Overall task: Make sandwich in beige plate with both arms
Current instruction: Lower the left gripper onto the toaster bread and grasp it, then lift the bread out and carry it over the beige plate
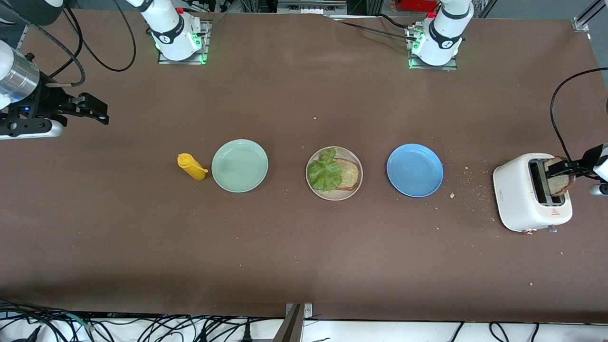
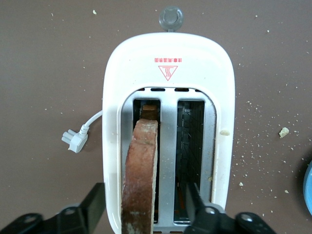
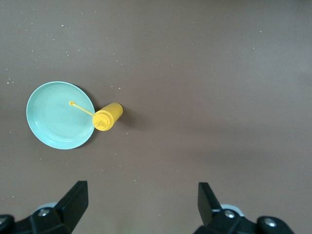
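The beige plate [image 1: 333, 194] sits mid-table and holds one brown bread slice [image 1: 350, 174] with a green lettuce leaf [image 1: 325, 171] lying partly over it. A second bread slice [image 1: 560, 179] stands upright in a slot of the white toaster [image 1: 522, 194] at the left arm's end. It also shows in the left wrist view [image 2: 141, 161]. My left gripper [image 1: 567, 167] is open over the toaster. Its fingers [image 2: 92, 204] straddle the slice without touching it. My right gripper [image 1: 97, 110] waits open and empty above the table at the right arm's end, and also shows in the right wrist view [image 3: 141, 197].
A mint-green plate [image 1: 240, 166] with a yellow squeeze bottle [image 1: 191, 166] beside it lies toward the right arm's end. A blue plate [image 1: 414, 170] lies between the beige plate and the toaster. The toaster's white plug [image 2: 74, 140] and crumbs lie beside it.
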Action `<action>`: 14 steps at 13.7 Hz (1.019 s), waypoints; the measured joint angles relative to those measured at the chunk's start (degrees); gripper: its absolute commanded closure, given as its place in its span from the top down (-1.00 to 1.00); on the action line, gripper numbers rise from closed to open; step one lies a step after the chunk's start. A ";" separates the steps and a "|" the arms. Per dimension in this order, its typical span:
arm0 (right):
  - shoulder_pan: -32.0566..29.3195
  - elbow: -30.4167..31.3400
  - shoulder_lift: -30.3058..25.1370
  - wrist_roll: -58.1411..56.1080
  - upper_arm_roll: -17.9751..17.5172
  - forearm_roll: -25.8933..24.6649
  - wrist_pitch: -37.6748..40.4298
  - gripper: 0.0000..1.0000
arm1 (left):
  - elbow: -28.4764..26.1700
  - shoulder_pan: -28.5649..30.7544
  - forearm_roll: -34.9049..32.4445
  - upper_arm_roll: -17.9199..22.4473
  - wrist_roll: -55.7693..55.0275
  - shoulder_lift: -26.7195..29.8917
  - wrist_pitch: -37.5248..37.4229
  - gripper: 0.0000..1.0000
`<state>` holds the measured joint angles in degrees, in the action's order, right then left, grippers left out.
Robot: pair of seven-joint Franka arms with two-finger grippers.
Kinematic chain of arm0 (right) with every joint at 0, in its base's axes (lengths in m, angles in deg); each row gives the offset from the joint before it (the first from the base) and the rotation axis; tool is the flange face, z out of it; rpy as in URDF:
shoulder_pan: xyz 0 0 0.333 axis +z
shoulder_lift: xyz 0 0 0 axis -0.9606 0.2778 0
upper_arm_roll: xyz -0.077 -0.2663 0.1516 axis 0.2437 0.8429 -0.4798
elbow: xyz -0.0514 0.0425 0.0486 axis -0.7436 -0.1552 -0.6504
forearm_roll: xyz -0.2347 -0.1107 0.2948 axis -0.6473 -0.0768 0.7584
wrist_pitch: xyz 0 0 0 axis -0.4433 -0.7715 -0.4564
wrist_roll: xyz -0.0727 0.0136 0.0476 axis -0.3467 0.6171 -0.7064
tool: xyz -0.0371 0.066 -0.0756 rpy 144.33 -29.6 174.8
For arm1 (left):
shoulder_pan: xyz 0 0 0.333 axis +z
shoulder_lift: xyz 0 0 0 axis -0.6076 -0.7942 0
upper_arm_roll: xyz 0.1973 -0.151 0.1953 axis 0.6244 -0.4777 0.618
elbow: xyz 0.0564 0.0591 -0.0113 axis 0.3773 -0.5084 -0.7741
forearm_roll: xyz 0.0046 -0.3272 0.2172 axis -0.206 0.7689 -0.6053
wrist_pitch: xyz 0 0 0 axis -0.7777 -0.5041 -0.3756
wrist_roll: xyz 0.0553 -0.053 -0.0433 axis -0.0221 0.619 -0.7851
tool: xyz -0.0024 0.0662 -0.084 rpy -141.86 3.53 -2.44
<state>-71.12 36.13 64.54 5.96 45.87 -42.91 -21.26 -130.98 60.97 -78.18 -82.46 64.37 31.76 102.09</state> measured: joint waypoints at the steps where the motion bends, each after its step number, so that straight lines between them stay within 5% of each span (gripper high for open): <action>1: 0.00 -0.02 -0.03 0.00 0.00 0.00 0.02 1.00 | 0.00 -0.02 -0.98 -0.06 0.00 0.02 0.00 -1.00; 8: 0.00 -0.05 -0.03 0.43 0.00 0.00 0.04 1.00 | 1.00 -0.09 -1.46 -0.25 0.01 0.86 -2.05 -1.00; 14: 0.08 -0.05 -0.01 0.94 0.00 0.01 0.04 1.00 | 11.59 -0.33 -1.47 -2.97 0.01 4.81 -19.30 -1.00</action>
<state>-71.04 36.08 64.53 6.89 45.87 -42.91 -21.22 -119.39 60.64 -79.65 -85.43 64.38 36.57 82.79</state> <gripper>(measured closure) 0.000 0.916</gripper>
